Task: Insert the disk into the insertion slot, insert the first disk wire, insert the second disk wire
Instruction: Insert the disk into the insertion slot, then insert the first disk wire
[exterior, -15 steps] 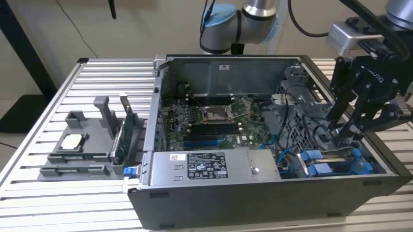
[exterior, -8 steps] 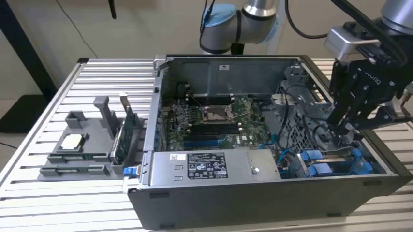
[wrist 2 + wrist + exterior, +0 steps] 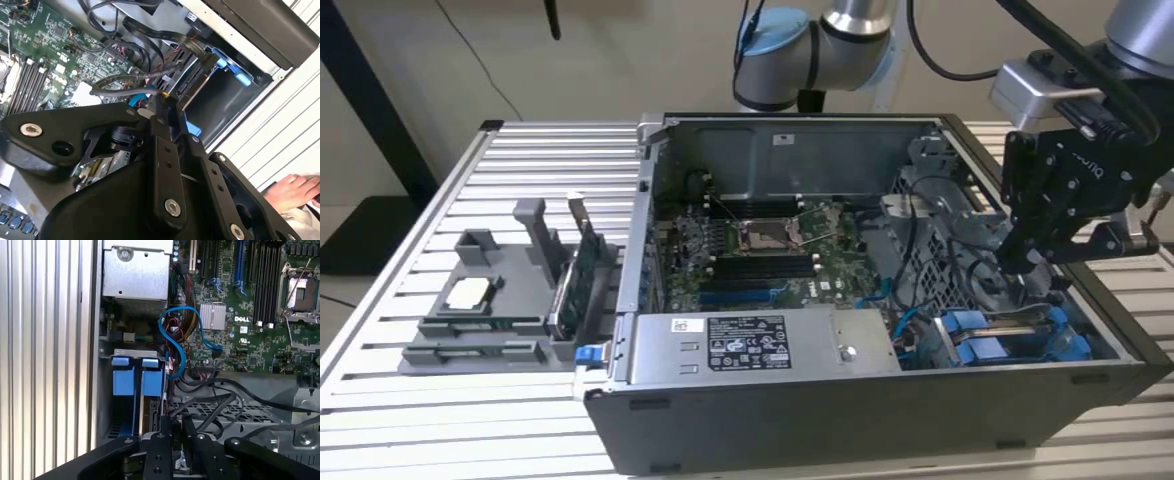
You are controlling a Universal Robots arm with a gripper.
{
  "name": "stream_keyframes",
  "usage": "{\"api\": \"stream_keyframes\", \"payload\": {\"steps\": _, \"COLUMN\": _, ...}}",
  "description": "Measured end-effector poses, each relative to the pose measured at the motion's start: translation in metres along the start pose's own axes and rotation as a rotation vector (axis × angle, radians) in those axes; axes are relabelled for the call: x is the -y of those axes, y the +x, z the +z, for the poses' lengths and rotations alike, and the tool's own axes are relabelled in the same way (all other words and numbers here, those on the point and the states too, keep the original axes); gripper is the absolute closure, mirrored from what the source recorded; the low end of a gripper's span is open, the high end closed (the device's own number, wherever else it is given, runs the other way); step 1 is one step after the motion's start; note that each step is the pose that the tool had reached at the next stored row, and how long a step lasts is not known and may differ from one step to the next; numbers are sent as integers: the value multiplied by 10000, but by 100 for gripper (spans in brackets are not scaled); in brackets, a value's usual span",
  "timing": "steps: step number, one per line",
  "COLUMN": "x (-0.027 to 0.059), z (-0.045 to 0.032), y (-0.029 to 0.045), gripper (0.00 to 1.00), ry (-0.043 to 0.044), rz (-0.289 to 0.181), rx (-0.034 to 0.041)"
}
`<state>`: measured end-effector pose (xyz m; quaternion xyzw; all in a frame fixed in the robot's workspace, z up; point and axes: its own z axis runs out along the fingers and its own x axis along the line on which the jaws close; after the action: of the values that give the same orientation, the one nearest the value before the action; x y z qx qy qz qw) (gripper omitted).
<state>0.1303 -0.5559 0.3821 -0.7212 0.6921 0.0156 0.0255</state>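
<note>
The disk (image 3: 148, 412) stands on edge in the insertion slot (image 3: 116, 354), its blue carrier tabs (image 3: 135, 381) showing. In the exterior view the blue carrier (image 3: 987, 338) sits in the case's front corner on the exterior view's right. My black gripper (image 3: 1021, 262) hangs just above that bay, inside the case. In the second wrist view my gripper (image 3: 165, 98) is shut on the end of a thin black disk wire (image 3: 125, 81). The first wrist view shows the fingers (image 3: 164, 432) close together beside the disk. A blue disk wire (image 3: 181, 335) loops loose above the motherboard.
The grey power-supply box (image 3: 747, 345) fills the case's front. Motherboard (image 3: 774, 250) and black cables (image 3: 225, 400) lie beside the bay. A grey parts holder (image 3: 494, 300) stands on the slatted table (image 3: 400, 250), at the exterior view's left. A person's hand (image 3: 295, 192) rests outside the case.
</note>
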Motion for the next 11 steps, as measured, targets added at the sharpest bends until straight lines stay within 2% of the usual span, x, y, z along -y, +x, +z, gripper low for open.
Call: {"api": "stream_keyframes", "payload": {"steps": 11, "x": 10, "z": 51, "y": 10, "gripper": 81, "ry": 0, "rz": 0, "rx": -9}}
